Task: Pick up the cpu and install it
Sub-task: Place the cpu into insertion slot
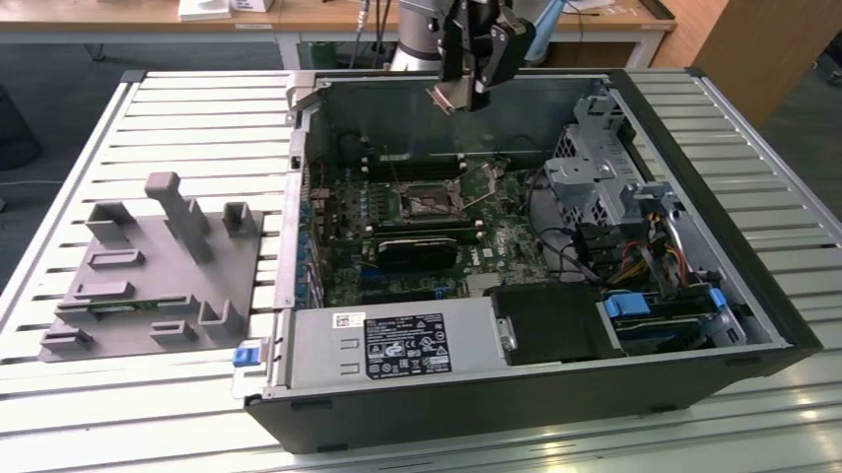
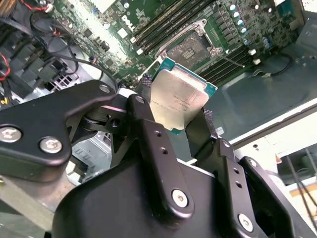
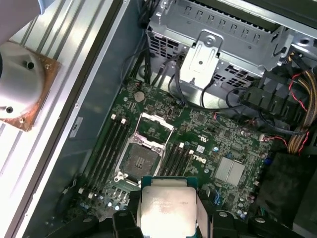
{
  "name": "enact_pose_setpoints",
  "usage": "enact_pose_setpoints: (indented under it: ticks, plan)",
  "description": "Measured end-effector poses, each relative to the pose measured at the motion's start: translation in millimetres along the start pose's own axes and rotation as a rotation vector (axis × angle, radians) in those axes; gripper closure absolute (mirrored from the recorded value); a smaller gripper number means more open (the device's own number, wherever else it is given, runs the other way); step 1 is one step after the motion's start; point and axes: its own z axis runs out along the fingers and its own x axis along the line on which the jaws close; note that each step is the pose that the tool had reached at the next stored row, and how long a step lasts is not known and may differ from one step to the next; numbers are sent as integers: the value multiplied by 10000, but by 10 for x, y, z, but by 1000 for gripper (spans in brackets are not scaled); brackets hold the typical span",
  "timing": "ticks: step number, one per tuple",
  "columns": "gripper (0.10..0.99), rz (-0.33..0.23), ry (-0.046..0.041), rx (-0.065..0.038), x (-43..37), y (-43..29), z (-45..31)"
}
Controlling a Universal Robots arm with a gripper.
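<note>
Second wrist view: fingers (image 2: 148, 129) tight on cpu (image 2: 178, 99), lid print unreadable, above open socket (image 2: 190, 49).

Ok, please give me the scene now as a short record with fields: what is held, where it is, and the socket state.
held: cpu, silver top showing
holder: end effector, shut on the cpu
position: in the air above the motherboard, over the open computer case
socket: empty, cover frame lifted
installed: no
</note>
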Motion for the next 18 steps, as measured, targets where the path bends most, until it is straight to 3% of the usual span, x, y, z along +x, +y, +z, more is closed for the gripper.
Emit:
enact_pose_setpoints:
  ticks: [18]
  plan:
    - [553,1748,-134,-53,1,-2,12]
